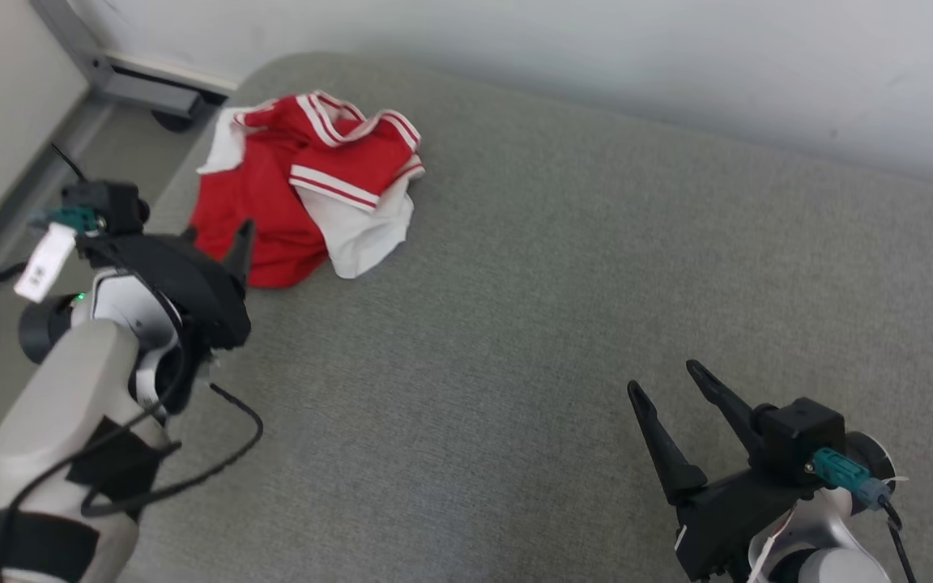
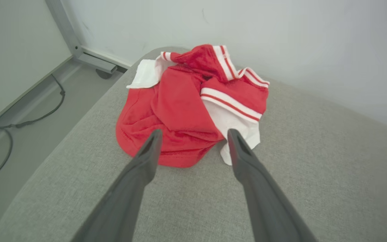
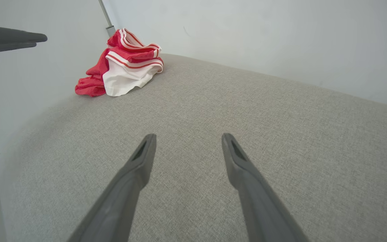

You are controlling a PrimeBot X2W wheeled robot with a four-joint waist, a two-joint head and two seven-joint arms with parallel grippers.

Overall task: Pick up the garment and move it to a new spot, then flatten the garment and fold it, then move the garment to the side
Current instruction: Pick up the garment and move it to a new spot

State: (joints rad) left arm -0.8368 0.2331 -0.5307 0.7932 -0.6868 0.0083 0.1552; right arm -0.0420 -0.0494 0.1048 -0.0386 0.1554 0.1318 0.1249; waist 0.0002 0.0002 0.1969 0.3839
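Red garment (image 2: 180,111) | just ahead of left jaws | right jaws well apart

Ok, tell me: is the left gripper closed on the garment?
No, the left gripper is open, fingers wide apart, with the garment not clamped between them.

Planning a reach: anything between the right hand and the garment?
Just bare grey cushion from the right hand to the garment; the right wrist view shows it.
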